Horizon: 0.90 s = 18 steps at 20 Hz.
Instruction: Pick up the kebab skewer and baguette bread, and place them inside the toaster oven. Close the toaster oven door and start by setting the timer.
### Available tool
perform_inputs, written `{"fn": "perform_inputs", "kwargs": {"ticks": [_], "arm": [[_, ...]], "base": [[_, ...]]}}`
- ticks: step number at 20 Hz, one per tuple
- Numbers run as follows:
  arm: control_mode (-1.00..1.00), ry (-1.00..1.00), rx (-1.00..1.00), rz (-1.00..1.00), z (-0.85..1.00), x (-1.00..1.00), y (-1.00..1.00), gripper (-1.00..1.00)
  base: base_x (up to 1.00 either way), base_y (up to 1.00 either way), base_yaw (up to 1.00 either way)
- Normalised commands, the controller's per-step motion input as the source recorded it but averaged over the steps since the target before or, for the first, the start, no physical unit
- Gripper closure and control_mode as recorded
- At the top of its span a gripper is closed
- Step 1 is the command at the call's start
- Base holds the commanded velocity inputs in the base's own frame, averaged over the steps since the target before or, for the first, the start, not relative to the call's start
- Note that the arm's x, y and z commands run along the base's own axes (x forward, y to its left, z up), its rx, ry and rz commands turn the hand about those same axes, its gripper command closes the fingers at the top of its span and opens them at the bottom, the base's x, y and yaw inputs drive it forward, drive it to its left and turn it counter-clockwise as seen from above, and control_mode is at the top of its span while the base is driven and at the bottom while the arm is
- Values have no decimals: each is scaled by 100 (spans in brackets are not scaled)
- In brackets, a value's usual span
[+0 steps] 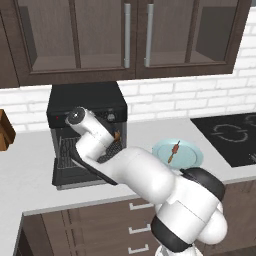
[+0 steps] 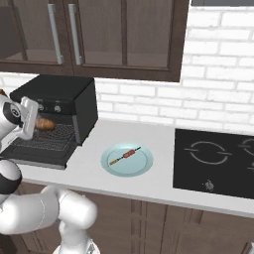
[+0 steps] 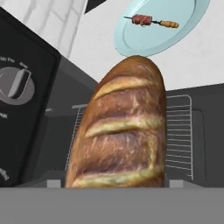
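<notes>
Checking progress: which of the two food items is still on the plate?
The kebab skewer, the thin stick with small chunks, lies on the light blue plate. The baguette bread is at the toaster oven opening.

- Right in front of you the baguette bread (image 3: 120, 131) runs from the bottom edge up past the middle, its reddish-brown crust scored with pale slashes.
- Behind the loaf you see the wire rack (image 3: 179, 131) of the toaster oven (image 3: 26, 87), its bars showing on both sides of the loaf.
- At your left sits the oven's black front panel with a round knob (image 3: 15, 85).
- Beyond the rack the pale surface (image 3: 201, 57) carries a light blue plate (image 3: 131, 39).
- The kebab skewer (image 3: 151, 21) lies on that plate, well apart from the loaf.
</notes>
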Motion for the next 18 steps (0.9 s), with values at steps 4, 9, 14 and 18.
{"fn": "perform_inputs", "kwargs": {"ticks": [4, 9, 14, 18], "arm": [[-100, -8, 0, -4, -6, 32, 16, 100], [-100, -6, 4, -8, -10, 23, 0, 100], [-100, -2, 2, -7, -12, 8, 2, 100], [-100, 0, 0, -3, -11, 8, 0, 100]], "base": [[0, 0, 0], [0, 0, 0], [0, 0, 0], [0, 0, 0]]}}
